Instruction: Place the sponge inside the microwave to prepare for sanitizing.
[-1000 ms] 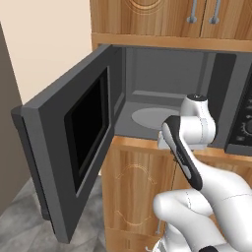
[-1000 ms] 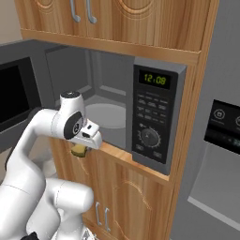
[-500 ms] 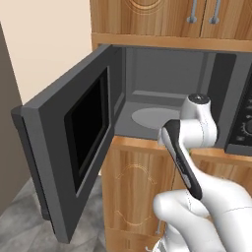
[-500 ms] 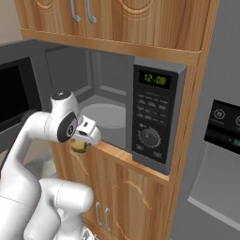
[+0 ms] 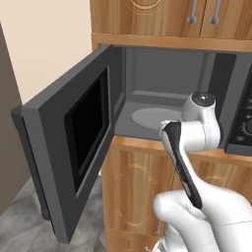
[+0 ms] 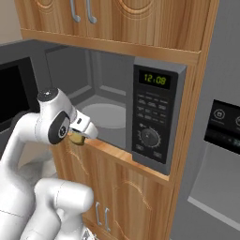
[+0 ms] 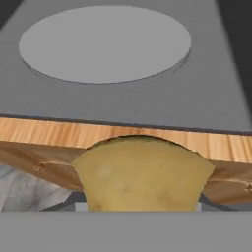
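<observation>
Left base view: my arm (image 5: pixel 184 162) is rising from the lower right, and its upper joint is sitting in front of the open microwave (image 5: pixel 162 98). The door (image 5: pixel 74 147) is hanging open to the left of my arm, its black window facing the cavity. The round turntable (image 5: pixel 155 117) is lying on the cavity floor just beyond my wrist. The wooden cabinet (image 5: pixel 135 187) is running beneath the cavity. My hand is hidden behind my own arm in this view.

Right base view: my gripper (image 6: pixel 78 137) is pointing toward the cavity opening, level with the wooden front edge just below the microwave floor. It is carrying the sponge (image 6: pixel 77 138), a small yellow-olive block showing under the white hand, so the jaws are standing partly closed on it. The sponge is sitting outside the cavity, at its front lip. The turntable is lying ahead of my gripper and slightly above it. The control panel (image 6: pixel 152 117), with its green digits, buttons and knob, is standing well to the right of my gripper.

Hand view: the sponge (image 7: pixel 142 174) is sitting directly in front of the camera, between my fingers, which it is covering. Beyond the sponge, the wooden edge (image 7: pixel 49 130) is running across, then the grey cavity floor (image 7: pixel 211 106), then the turntable (image 7: pixel 106 42) farther ahead.
</observation>
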You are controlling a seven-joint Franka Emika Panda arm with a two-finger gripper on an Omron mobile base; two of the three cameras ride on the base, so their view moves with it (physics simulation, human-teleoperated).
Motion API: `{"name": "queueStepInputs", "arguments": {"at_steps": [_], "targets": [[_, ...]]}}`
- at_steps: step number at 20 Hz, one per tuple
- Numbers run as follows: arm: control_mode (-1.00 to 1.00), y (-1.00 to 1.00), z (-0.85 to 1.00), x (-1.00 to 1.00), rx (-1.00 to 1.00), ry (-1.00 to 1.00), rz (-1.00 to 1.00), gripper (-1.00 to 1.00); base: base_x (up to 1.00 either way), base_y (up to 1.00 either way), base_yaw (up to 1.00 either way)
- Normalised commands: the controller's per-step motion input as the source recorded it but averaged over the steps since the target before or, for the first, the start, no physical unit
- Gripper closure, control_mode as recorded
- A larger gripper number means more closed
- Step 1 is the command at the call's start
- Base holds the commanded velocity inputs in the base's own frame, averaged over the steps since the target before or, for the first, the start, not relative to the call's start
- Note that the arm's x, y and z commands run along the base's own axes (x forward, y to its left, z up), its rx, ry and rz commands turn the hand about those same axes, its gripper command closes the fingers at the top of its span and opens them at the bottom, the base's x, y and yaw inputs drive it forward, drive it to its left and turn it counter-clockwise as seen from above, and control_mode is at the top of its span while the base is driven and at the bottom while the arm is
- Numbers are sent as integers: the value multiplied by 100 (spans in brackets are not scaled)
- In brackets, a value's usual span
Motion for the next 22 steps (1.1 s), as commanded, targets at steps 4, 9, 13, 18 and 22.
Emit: {"name": "queueStepInputs", "arguments": {"at_steps": [4,9,13,18,22], "targets": [[-100,0,38,16,0,-4,-13,100,0,0,0],[-100,0,16,45,0,-1,-16,100,0,0,0],[-100,-12,12,49,0,-2,-20,100,0,0,0],[-100,-13,0,41,0,-1,-8,100,0,0,0],[-100,-16,0,43,0,0,0,100,0,0,0]]}}
